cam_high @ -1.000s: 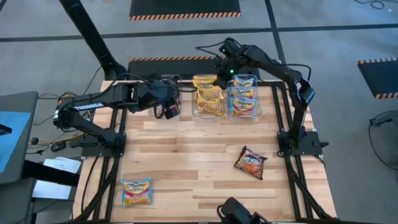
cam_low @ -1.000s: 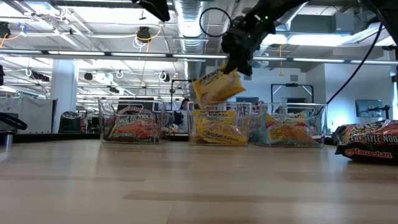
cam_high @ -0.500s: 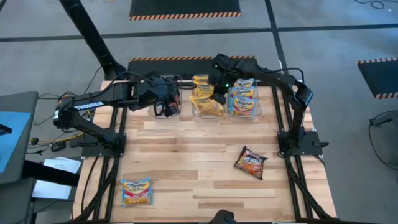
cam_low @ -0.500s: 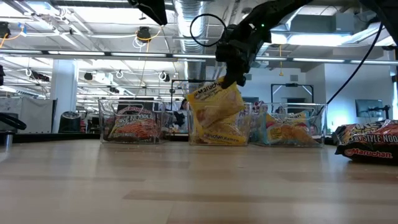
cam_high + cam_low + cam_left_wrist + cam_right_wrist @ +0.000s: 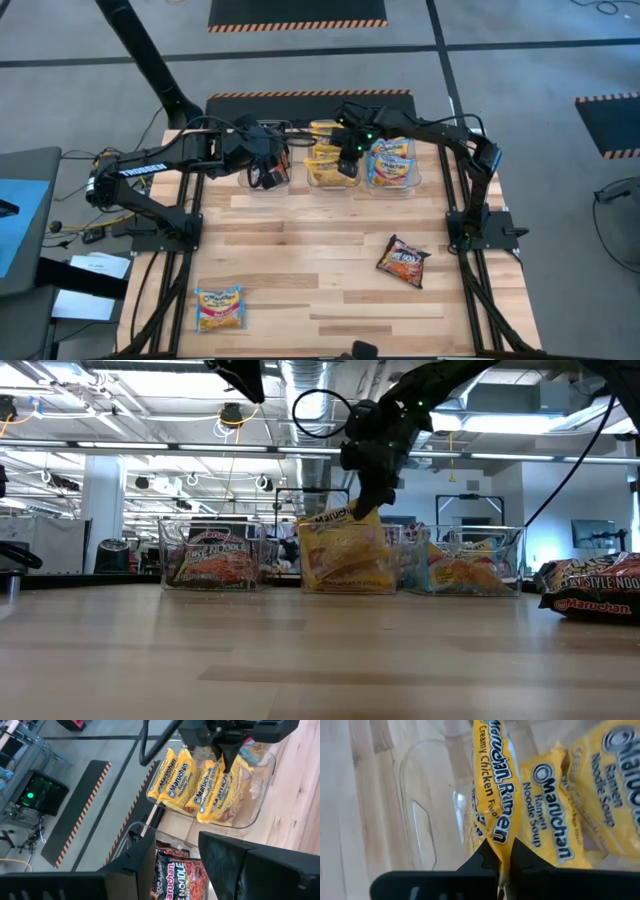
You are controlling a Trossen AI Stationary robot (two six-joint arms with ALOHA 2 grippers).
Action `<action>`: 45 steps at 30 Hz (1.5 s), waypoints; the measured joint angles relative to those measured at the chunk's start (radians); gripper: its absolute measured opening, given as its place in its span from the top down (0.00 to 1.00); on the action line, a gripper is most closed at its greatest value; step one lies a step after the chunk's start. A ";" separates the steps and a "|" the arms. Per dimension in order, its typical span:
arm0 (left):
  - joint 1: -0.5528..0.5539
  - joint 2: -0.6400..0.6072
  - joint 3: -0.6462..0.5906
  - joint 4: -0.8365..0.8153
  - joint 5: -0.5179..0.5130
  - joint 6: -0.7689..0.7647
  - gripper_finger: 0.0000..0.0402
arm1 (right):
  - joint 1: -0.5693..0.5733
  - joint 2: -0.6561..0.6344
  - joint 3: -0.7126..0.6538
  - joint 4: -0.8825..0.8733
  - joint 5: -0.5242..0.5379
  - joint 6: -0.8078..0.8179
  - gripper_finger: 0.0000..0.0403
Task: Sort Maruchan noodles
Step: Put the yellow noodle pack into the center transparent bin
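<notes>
Yellow noodle packet (image 5: 497, 815) hangs pinched by its edge in the right claw (image 5: 349, 160), dipping into the middle clear tub (image 5: 318, 181) directly beneath it. Left claw (image 5: 268, 172) hovers released over the neighbouring tub of red packets (image 5: 175, 877).

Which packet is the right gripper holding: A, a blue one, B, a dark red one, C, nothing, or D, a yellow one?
D: the right gripper is shut on the edge of a yellow packet, lowering it into the middle tub with the other yellow ones.
</notes>
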 joint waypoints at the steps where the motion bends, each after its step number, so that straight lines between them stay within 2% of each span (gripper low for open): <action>1: 0.000 0.000 0.000 -0.003 0.000 0.001 0.65 | 0.000 0.000 0.000 -0.010 0.002 0.008 0.95; 12: 0.002 0.000 0.000 -0.043 -0.010 -0.004 0.65 | 0.019 0.000 0.000 -0.102 -0.009 0.023 0.95; 17: 0.002 0.000 0.000 -0.048 -0.022 -0.004 0.65 | 0.036 0.045 -0.001 -0.086 0.080 0.023 0.95; 28: 0.002 0.000 0.000 -0.101 -0.028 -0.029 0.65 | 0.074 0.080 0.002 -0.072 0.366 0.089 0.95; 33: 0.002 0.000 -0.001 -0.113 -0.028 -0.030 0.65 | 0.073 0.080 0.002 -0.082 0.372 0.124 0.95; 37: 0.006 0.000 -0.001 -0.113 -0.028 -0.030 0.65 | 0.073 0.080 0.002 -0.103 0.348 0.125 0.90; 45: 0.026 0.000 -0.001 -0.113 -0.028 -0.051 0.65 | 0.079 0.080 0.033 -0.164 0.329 0.127 0.72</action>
